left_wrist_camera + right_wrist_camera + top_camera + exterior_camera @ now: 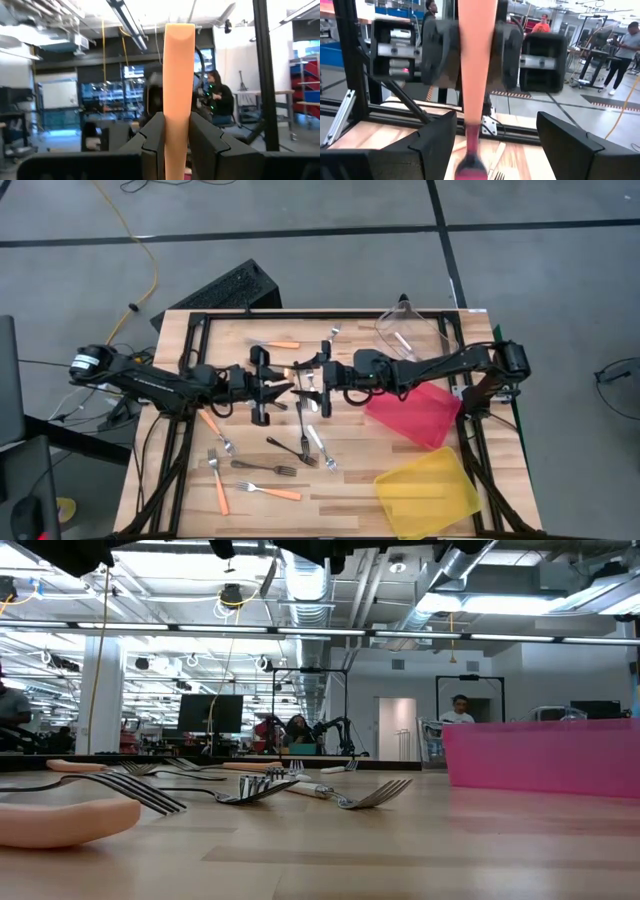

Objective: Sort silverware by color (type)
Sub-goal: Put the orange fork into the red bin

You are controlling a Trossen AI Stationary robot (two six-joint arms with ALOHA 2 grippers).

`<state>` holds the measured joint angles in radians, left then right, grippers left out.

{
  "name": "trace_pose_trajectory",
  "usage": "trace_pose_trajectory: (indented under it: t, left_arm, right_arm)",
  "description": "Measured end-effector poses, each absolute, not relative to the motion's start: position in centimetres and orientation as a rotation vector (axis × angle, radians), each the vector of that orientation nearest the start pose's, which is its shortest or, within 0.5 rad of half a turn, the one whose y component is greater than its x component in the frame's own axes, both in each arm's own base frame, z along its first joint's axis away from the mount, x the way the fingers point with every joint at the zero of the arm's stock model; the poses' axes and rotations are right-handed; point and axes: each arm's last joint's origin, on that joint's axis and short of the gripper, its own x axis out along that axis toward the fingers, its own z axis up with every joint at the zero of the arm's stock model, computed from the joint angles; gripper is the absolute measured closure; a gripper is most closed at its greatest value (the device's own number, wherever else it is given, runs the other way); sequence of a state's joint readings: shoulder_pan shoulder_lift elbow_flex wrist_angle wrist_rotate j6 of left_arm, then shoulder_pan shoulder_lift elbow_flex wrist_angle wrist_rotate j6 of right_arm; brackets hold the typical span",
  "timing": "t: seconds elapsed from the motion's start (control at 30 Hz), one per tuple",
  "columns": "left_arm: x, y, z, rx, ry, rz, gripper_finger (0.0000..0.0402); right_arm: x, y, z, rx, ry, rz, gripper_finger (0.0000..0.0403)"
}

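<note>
An orange-handled fork (179, 75) stands upright in the air over the table's middle, with my left gripper (177, 125) shut on it. Its metal head (470, 170) hangs below. My right gripper (496, 120) faces the left one (280, 387) from the table's right side and is open. Its two fingers stand on either side of the fork's lower handle, apart from it. More silverware lies flat on the table: orange-handled forks (283, 344) (270, 491), black forks (285, 448) and a pale fork (318, 440). My left gripper pinches the orange handle about midway along it (177, 132) between its two fingers. The fingers come from the table's left, near level, and lie across the fork. The fork is upright, its handle's free end (179, 32) up and its head down, lifted clear of the table.
A red bin (415, 412) and a yellow bin (428, 488) lie at the right, and a clear bin (410, 330) at the far right. A black frame (230, 315) runs along the table's edges. People are in the room beyond.
</note>
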<state>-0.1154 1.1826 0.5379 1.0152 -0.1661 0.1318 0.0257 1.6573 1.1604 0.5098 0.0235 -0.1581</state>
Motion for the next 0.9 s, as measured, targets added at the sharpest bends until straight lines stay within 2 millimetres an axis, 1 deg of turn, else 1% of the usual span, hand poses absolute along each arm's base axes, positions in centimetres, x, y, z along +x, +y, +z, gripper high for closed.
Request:
trace_pose_trajectory:
  t: [0.17,0.27,0.37,0.47,0.67,0.7,0.9]
  left_arm:
    - [24.74,-2.26,28.42,0.075,-0.365,0.075,0.0349]
    - [24.82,-2.3,28.34,0.083,-0.357,0.074,0.0349]
    - [24.81,-2.28,28.38,0.083,-0.357,0.075,0.0349]
    - [24.83,-2.29,28.33,0.083,-0.353,0.074,0.0349]
    - [24.87,-2.25,28.22,0.083,-0.34,0.081,0.0349]
    - [24.88,-2.25,28.19,0.083,-0.338,0.082,0.0349]
    - [24.89,-2.3,28.16,0.08,-0.334,0.073,0.0342]
  right_arm:
    - [38.34,0.92,30.34,-0.153,-0.009,0.002,0.0118]
    - [38.34,0.92,30.21,-0.13,0.004,0.002,0.0129]
    - [38.34,0.92,30.1,-0.122,0.016,0.003,0.0154]
    - [38.33,0.92,30.0,-0.12,0.026,0.003,0.0201]
    - [38.33,1.05,29.83,-0.107,0.043,0.01,0.0342]
    - [38.32,1.12,29.79,-0.107,0.047,0.012,0.0356]
    - [38.3,1.51,29.78,-0.105,0.049,0.019,0.0354]
